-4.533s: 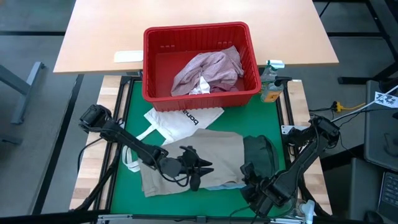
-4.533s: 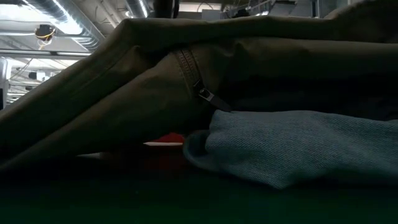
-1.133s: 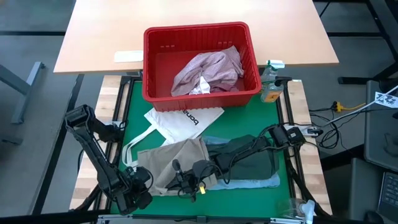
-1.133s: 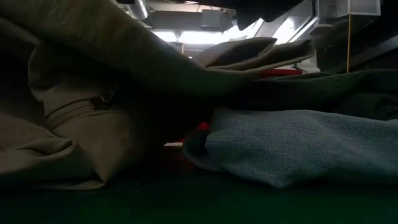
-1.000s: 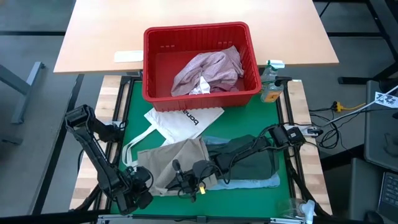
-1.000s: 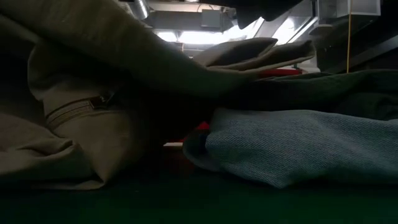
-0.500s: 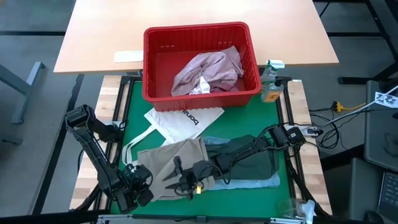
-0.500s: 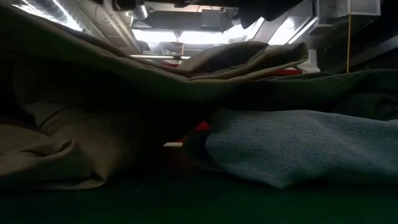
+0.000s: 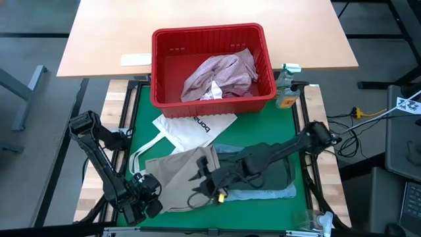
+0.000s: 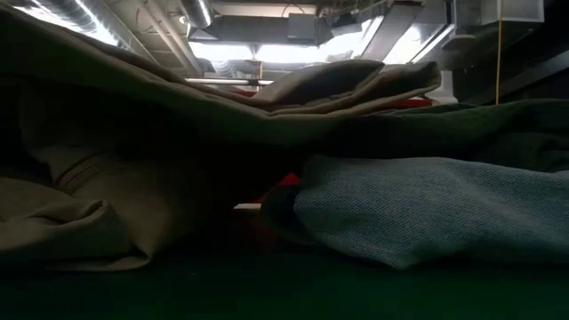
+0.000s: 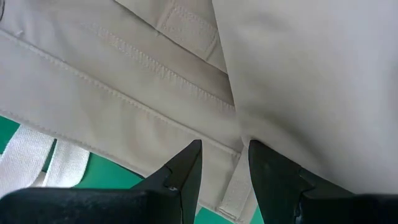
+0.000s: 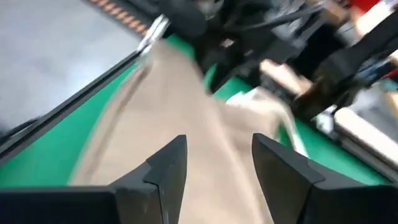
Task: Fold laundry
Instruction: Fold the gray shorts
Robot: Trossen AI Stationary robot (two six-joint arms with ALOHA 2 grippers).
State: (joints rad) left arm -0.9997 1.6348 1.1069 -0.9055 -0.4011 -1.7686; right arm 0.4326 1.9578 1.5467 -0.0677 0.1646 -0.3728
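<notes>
Folding soft, limp beige-khaki garment (image 9: 177,172): our left end effector (image 11: 225,163) hovers part open over it; right end effector (image 9: 205,176) hovers released. We'd grip stitched edges.

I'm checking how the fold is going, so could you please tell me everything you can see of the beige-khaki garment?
The beige-khaki garment is soft stitched cloth, lying rumpled and partly folded on the green mat. It overlaps the white tote bag and meets the dark grey-green garment. The left gripper hovers over its seamed edge; the right gripper, open, hovers over it.
</notes>
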